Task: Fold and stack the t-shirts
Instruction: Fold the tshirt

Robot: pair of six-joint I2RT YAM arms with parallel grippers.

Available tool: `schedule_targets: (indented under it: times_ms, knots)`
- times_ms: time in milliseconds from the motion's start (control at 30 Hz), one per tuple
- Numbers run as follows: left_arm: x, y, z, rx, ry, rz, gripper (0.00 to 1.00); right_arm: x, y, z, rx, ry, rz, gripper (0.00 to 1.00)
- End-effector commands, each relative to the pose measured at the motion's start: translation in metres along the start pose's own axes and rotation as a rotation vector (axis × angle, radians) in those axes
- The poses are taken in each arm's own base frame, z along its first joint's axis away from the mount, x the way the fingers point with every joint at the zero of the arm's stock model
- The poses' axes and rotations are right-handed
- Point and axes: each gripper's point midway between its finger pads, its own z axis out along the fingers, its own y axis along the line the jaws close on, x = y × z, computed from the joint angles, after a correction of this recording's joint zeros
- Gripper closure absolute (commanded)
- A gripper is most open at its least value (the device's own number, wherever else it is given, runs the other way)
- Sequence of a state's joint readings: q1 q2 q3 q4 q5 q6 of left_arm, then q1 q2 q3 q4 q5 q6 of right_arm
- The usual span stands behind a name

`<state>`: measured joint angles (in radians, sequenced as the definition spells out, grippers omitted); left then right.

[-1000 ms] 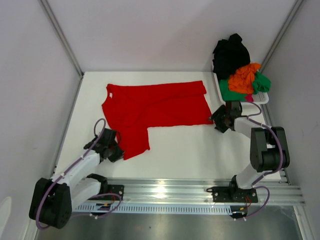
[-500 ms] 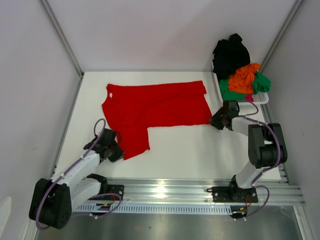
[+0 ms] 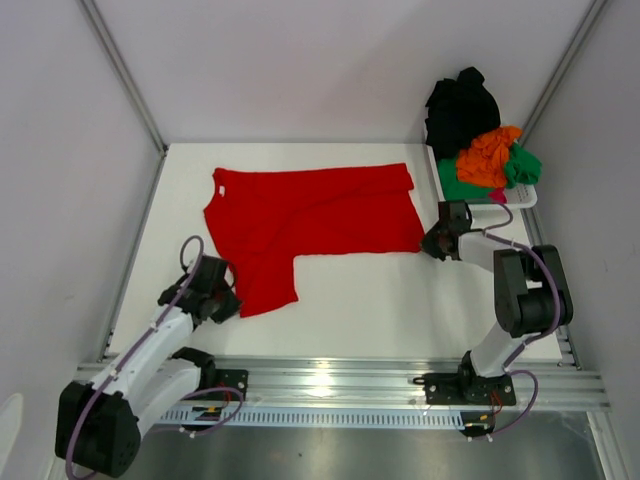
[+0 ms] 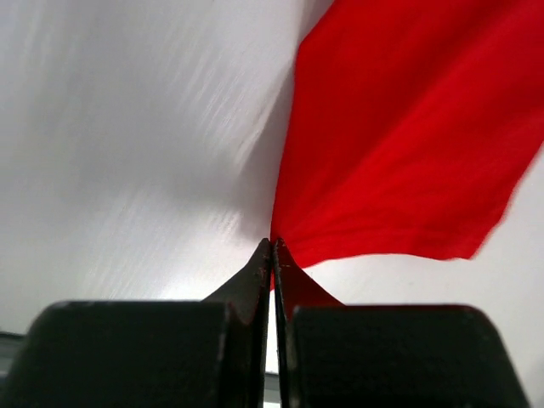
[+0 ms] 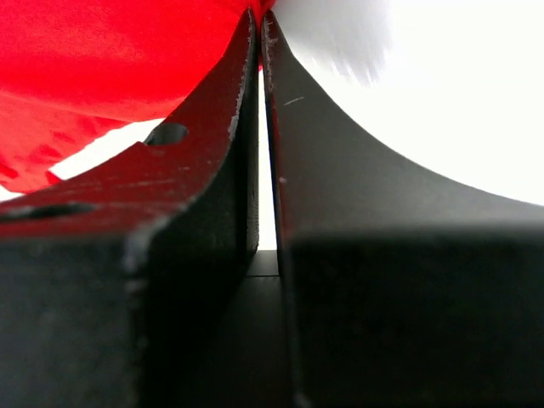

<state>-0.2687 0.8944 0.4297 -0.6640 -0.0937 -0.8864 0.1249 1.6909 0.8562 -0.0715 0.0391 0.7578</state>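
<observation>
A large red t-shirt point(image 3: 310, 215) lies spread on the white table, one part reaching toward the near left. My left gripper point(image 3: 232, 303) is shut on that near-left corner; in the left wrist view the red t-shirt point(image 4: 408, 136) rises from the pinched fingertips point(image 4: 273, 244). My right gripper point(image 3: 428, 243) is shut on the shirt's near-right corner, and the right wrist view shows the red t-shirt point(image 5: 93, 76) caught at the closed tips point(image 5: 258, 15). Black point(image 3: 460, 105), orange point(image 3: 488, 155) and green point(image 3: 522, 167) t-shirts are heaped in the basket.
A white plastic basket point(image 3: 524, 201) stands at the back right corner, right behind the right arm. Grey walls with metal posts close in the table on both sides. An aluminium rail point(image 3: 330, 380) runs along the near edge.
My right gripper has shut on the shirt's near-right corner. The left gripper has risen a little, still holding its corner.
</observation>
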Motion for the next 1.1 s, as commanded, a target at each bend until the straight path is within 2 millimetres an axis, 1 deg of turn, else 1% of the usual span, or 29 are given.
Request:
schedule_targets:
  times_ms: [0,33,100,167,200,300,467,533,600,800,933,1067]
  knots:
    - [-0.028,-0.01,-0.026,0.02,-0.103,0.048,0.99,0.011,-0.02,-0.013,0.098,0.013,-0.067,1.0]
    - [-0.032,-0.014,-0.031,0.031,-0.115,0.05,1.0,0.014,-0.023,-0.015,0.1,0.017,-0.066,1.0]
    - [-0.034,-0.014,-0.036,0.03,-0.126,0.047,0.99,0.012,-0.021,-0.021,0.089,0.004,-0.056,1.0]
    - [-0.035,-0.008,-0.039,0.007,-0.14,0.038,0.99,0.014,-0.024,-0.024,0.091,0.004,-0.052,1.0]
    - [-0.036,-0.008,-0.042,0.019,-0.154,0.026,0.99,0.013,-0.022,-0.027,0.084,-0.005,-0.043,1.0]
    - [-0.033,-0.008,-0.046,0.044,-0.159,0.002,0.99,0.016,-0.024,-0.032,0.078,-0.003,-0.029,1.0]
    - [-0.033,-0.007,-0.049,0.056,-0.17,-0.016,0.99,0.018,-0.03,-0.036,0.094,-0.004,-0.028,1.0]
    - [-0.036,-0.009,-0.053,0.064,-0.18,-0.016,0.99,0.018,-0.031,-0.036,0.098,-0.001,-0.033,1.0]
    - [-0.038,-0.007,-0.055,0.052,-0.187,-0.018,0.99,0.017,-0.032,-0.036,0.099,0.002,-0.04,1.0]
    - [-0.047,-0.017,-0.069,0.114,-0.236,-0.015,0.99,0.016,-0.024,-0.04,0.068,-0.003,-0.045,1.0]
    - [-0.052,-0.02,-0.071,0.123,-0.251,-0.006,0.99,0.015,-0.021,-0.043,0.049,-0.014,-0.063,1.0]
    - [-0.05,-0.026,-0.069,0.148,-0.242,0.001,0.99,0.015,-0.019,-0.045,0.032,-0.021,-0.076,1.0]
